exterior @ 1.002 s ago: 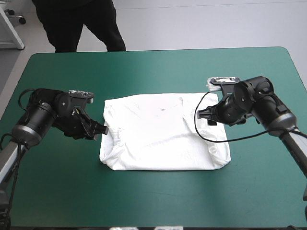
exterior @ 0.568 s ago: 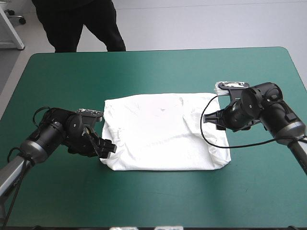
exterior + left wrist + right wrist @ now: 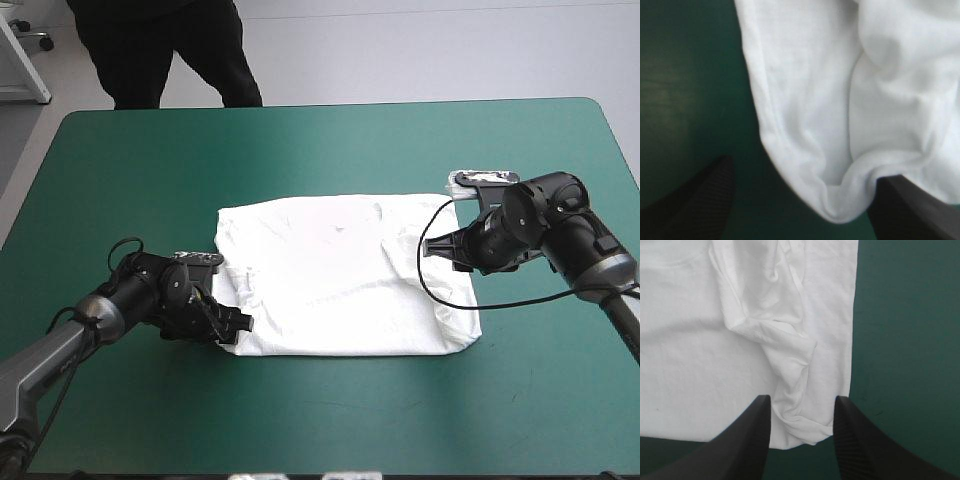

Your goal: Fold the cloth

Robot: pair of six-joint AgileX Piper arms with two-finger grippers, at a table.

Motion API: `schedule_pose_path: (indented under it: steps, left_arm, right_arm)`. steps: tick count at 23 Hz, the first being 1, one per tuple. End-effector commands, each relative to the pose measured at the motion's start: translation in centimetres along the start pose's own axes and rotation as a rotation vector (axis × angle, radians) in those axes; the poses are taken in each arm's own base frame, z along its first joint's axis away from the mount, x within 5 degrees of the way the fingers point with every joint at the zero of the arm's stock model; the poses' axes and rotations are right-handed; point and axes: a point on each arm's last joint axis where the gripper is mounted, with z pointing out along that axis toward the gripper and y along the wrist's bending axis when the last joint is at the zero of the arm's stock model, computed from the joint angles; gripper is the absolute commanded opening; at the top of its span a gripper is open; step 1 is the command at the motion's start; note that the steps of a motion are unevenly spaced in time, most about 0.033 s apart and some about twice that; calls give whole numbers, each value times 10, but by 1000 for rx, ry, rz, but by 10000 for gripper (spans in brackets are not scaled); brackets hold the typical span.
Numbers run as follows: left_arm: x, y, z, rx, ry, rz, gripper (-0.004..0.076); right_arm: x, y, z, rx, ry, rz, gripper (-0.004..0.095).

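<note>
Beside the flat white short-sleeved T-shirt (image 3: 330,280), both my arms bend low.
My left claw (image 3: 800,175) and right claw (image 3: 801,400) gape, gripping nothing.

the t-shirt (image 3: 330,290) is showing plain white all over. soft grey shading is gathering in its creases, deepest in the bunched fold lying between and just ahead of the right arm's fingers (image 3: 752,440), which are showing plain black. the left arm's fingers (image 3: 700,200) are showing black too, and the one standing clear of the t-shirt is carrying a fine dotted weave. the surface (image 3: 330,150) is wearing a plain teal-green cover, running even in tone beside the right arm's fingers. beside the left arm's fingers it is darkening to a deep green, with a faint paler sheen ahead of them.
</note>
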Motion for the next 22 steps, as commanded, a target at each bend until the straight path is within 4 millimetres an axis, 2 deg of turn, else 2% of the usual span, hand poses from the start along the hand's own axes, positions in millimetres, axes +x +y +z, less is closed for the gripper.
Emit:
schedule_pose_path:
  steps: [1,2,4,6,8,10,12,17,19,22]
  left_arm:
    - [-8,-5,9,19,5,-17,438]
    - [-8,-5,12,14,25,-18,403]
    - [-7,-4,18,8,56,-17,175]
    - [-7,-4,18,10,56,14,-8]
    - [-7,-4,18,10,56,20,-9]
    - [-7,-4,18,10,56,20,-9]
    - [-7,-4,18,9,56,24,-9]
    - [-8,-4,18,4,53,33,-9]
    - [-8,-4,18,4,53,39,-9]
    - [-8,-4,18,6,49,63,-9]
  right_arm:
    - [-3,-2,-18,-15,-81,3,358]
    - [-3,-2,-18,-14,-78,3,358]
    - [0,-1,-18,-16,-53,6,358]
    - [5,1,-18,-40,3,8,360]
    - [8,1,-18,-39,32,-4,404]
    - [11,-1,-16,-23,52,-12,554]
    - [14,-2,-10,-16,70,-4,628]
    - [27,-6,16,-1,102,33,629]
    - [38,-10,37,7,112,56,625]
    - [44,-14,53,18,94,76,625]
